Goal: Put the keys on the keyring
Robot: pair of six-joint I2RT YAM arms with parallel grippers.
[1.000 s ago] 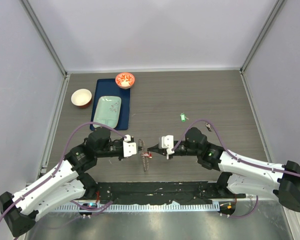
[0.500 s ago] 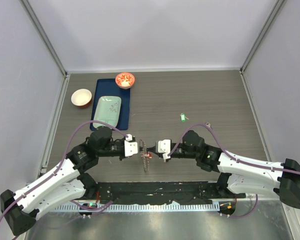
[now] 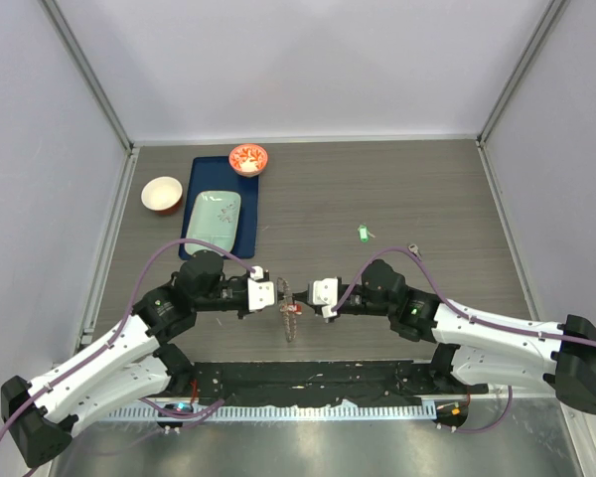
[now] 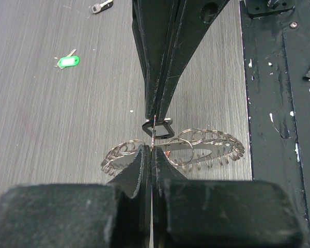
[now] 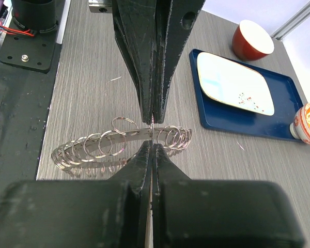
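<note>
The keyring [image 3: 289,320], a silvery band strung with many small wire rings, hangs between my two grippers well above the table; it also shows in the left wrist view [image 4: 206,147] and the right wrist view [image 5: 93,150]. My left gripper [image 3: 281,295] [image 4: 153,149] is shut on one small ring of it. My right gripper [image 3: 300,298] [image 5: 152,144] is shut on a dark key [image 4: 160,129], tip to tip with the left. A green key [image 3: 361,233] [image 4: 67,61] and another dark key [image 3: 413,250] [image 4: 101,6] lie on the table. I see a red key at the keyring.
A blue tray [image 3: 248,214] with a pale green plate [image 3: 214,219] lies at the back left. A red bowl [image 3: 162,194] stands left of it and a patterned bowl [image 3: 248,158] at its far corner. The black base strip [image 3: 308,383] runs along the near edge.
My right gripper has moved only slightly left with the dark key, its tips still close to the left gripper's. The left gripper and keyring have barely shifted.
</note>
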